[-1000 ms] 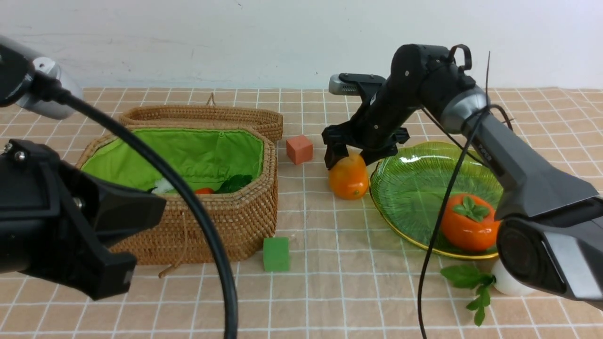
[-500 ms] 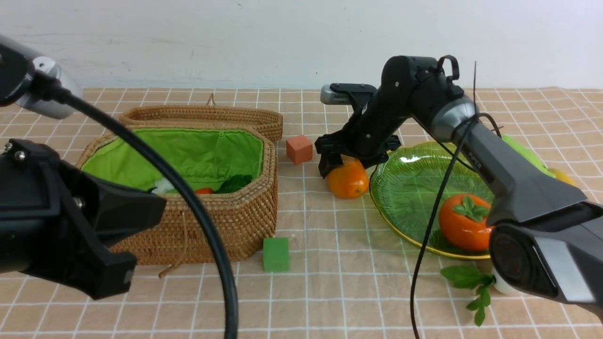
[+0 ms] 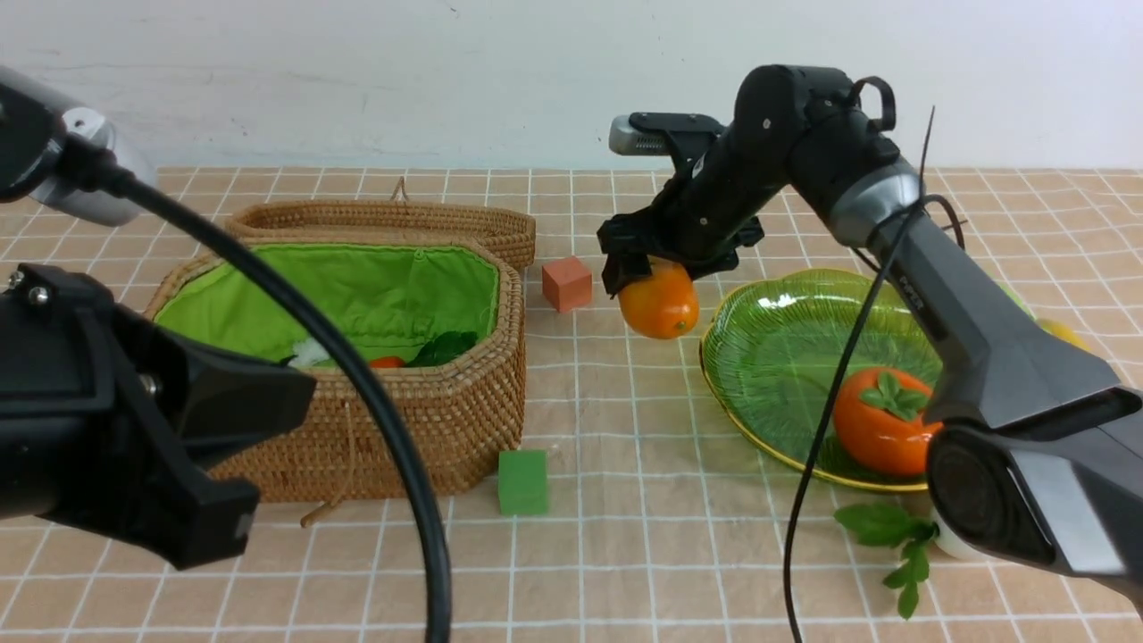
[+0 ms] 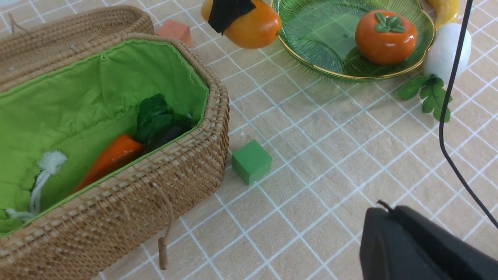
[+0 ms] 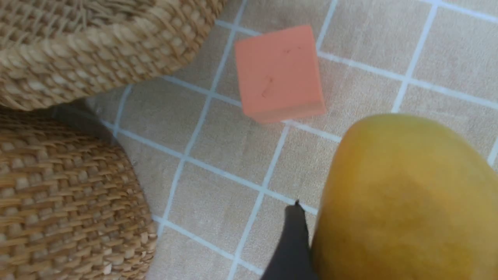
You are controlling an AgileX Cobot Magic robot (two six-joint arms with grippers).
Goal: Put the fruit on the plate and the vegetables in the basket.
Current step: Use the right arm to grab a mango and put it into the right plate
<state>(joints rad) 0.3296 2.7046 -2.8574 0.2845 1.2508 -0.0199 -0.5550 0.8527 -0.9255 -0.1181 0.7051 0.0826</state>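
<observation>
The right gripper (image 3: 665, 268) was clamped from above on the mango (image 3: 661, 311), one finger on each side of its upper half. The mango hung clear of the table (image 3: 625, 554), over the cloth between the orange cube (image 3: 567, 283) and the far-left rim of the plate (image 3: 786, 348). It was just beside that rim and not yet over the glass. Its long axis looked roughly level and ran mostly back to front, so its near end pointed toward the robot.

From the fingers, the plate lay to the robot's right and a little nearer, which I judge made the next move a short sideways carry and then a lowering. The persimmon (image 3: 884, 420) sat in the near-right part of the plate, leaving the far-left part bare. That bare part was the closest landing spot, and using it should have kept the mango from knocking the persimmon.

The right arm was plainly the nearer one. The left gripper (image 4: 400, 233) was closed on nothing at the near-left corner of the table, by the basket (image 3: 429, 411) and well apart from the plate.

The carrot (image 4: 113, 157) lay in the basket on the green lining. The radish (image 4: 445, 50) and banana (image 4: 445, 7) remained on the table just outside the plate's right rim. The green cube (image 3: 523, 482) stood beside the basket's near-right corner.
</observation>
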